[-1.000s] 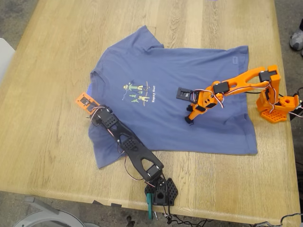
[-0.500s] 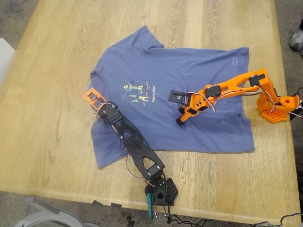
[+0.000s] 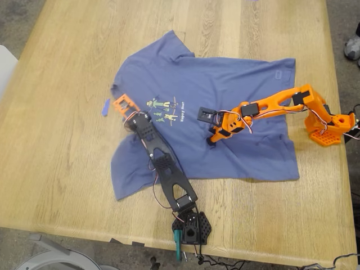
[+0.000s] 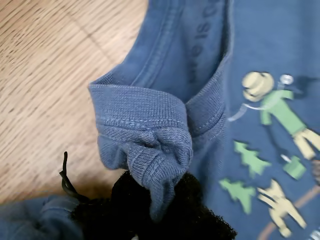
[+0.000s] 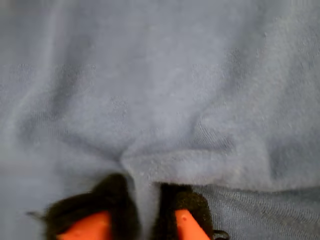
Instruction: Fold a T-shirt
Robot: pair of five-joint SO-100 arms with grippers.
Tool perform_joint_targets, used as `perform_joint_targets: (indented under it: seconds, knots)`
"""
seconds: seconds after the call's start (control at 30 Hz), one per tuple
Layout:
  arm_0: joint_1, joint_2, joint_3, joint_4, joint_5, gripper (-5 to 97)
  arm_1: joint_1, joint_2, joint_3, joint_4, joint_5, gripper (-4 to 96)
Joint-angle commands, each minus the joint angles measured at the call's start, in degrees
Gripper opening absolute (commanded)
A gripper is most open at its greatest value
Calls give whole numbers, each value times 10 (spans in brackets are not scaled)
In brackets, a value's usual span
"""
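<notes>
So the T-shirt (image 3: 208,124) is lying spread across the middle of the desk (image 3: 67,146), print up, hem toward the desk edge where the orange arm's base sits. Both arms are reaching in over it.

The black arm's pincer, my first gripper (image 3: 125,105), is clamped on the ribbed collar right by the cartoon print (image 3: 164,108). The first wrist view makes that obvious: the collar (image 4: 150,145) is bunched into a knot between the black padded jaws. From the exterior view you'd only guess it had hold of something. My read is it's pinching there so it can drag the neck end over toward the hem.

The orange arm's pincer, my second gripper (image 5: 142,220), is closed on a thin fold of cloth mid-body; its wrist view shows the fabric pulled into a ridge between the two pads. Looks like it's taking the other end of the fold line.

There's a small blue scrap (image 3: 106,107) on the bare wood beside the collar; can't tell what it is.
</notes>
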Motion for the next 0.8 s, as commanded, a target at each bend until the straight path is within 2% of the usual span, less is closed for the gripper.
perform_joint_targets:
  seconds: [0.0,0.4,0.77]
  knots:
    - [17,137,-26,21,-5,-1,5,-23,-45,17,-4,2]
    - [80,274,-26,79,-6,-1,109,29,-62,76,3,0]
    - [273,368,-25,128,-6,-1,221,79,-62,94,-1,-1]
